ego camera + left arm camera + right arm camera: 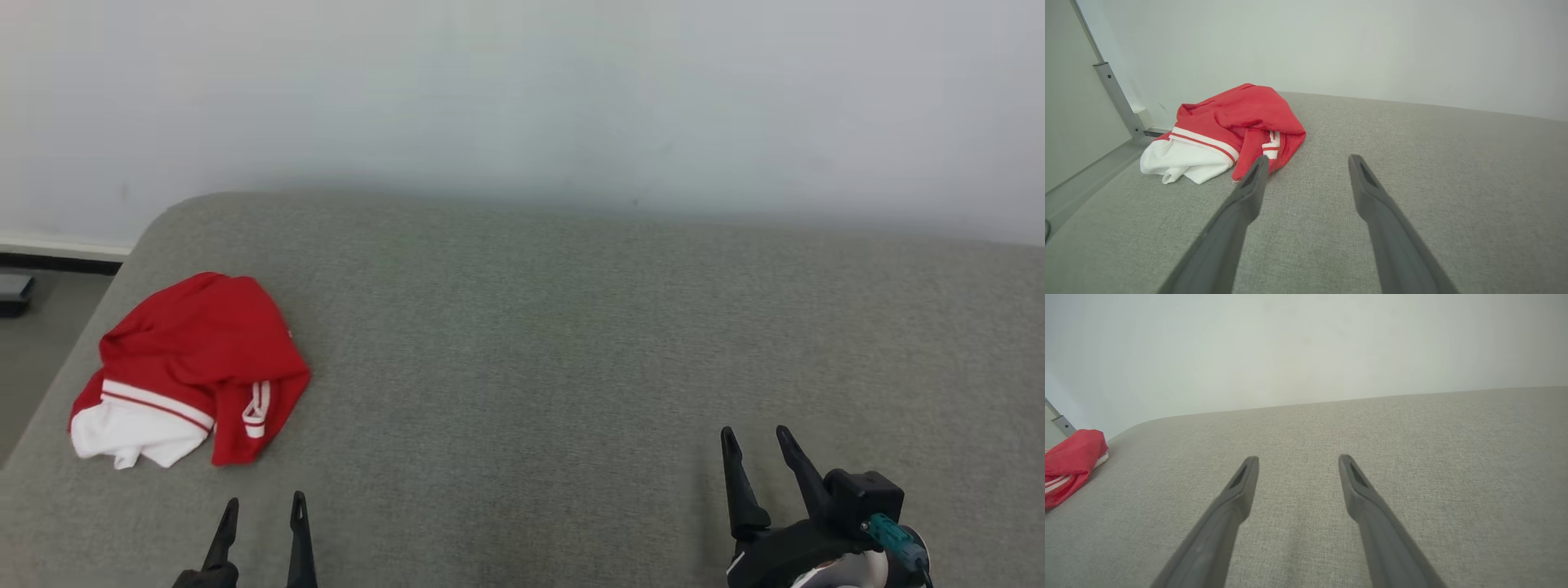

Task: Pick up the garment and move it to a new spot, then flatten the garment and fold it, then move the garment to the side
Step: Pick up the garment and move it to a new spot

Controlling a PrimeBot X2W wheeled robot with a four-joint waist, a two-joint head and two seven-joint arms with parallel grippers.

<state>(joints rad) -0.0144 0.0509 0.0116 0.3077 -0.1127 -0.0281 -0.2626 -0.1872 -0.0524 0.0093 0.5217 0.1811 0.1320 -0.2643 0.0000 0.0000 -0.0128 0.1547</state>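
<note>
Two claws hover released: left claw (264, 500) at seven o'clock, nearest the crumpled garment (196, 359) at nine on the counter (571, 327), likely makes the pickup; right claw (754, 433) sits at five.

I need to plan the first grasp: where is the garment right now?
In the head view the red and white garment lies crumpled at the left end of the grey surface, just beyond the open left gripper.
</note>
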